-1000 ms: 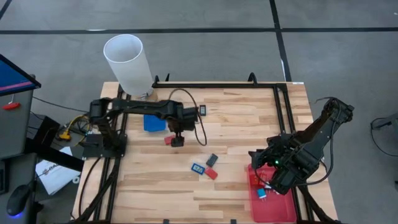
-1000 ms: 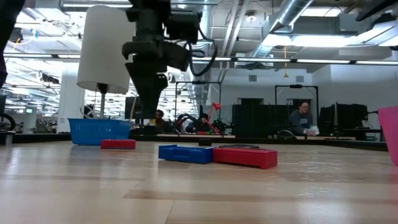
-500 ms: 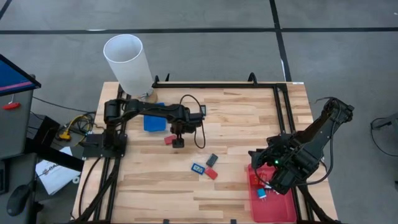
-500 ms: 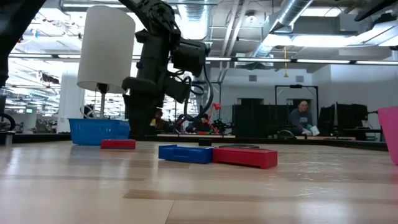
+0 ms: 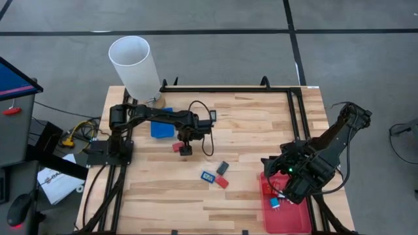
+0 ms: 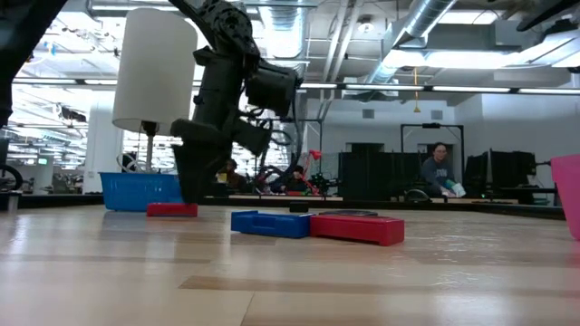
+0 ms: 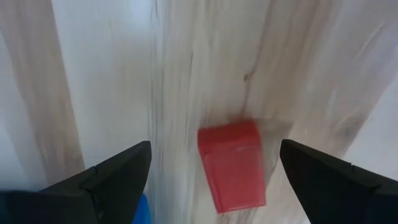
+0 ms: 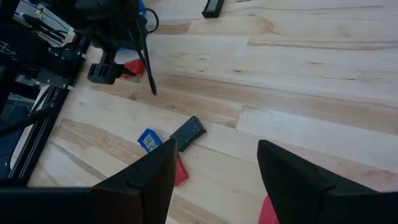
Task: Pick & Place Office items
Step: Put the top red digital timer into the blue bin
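high: left gripper (image 5: 185, 149) over red block (image 5: 176, 147), beside blue bin (image 5: 161, 129); right gripper (image 5: 285, 190) waits over red tray (image 5: 287, 212) | low: left gripper down at block (image 6: 172, 209) | left wrist: fingers (image 7: 115, 180) spread wide, empty, block (image 7: 231, 165) between | step: reach; next: lower, close.

Grey floor (image 5: 339, 59), exposed ceiling ducts (image 6: 426, 41)

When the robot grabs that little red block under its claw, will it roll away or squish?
Probably neither. The red block looks boxy with flat faces, so it should stay put, not roll. It looks hard, so likely no squishing. The open left gripper straddles it; being small, it might slide or twist.
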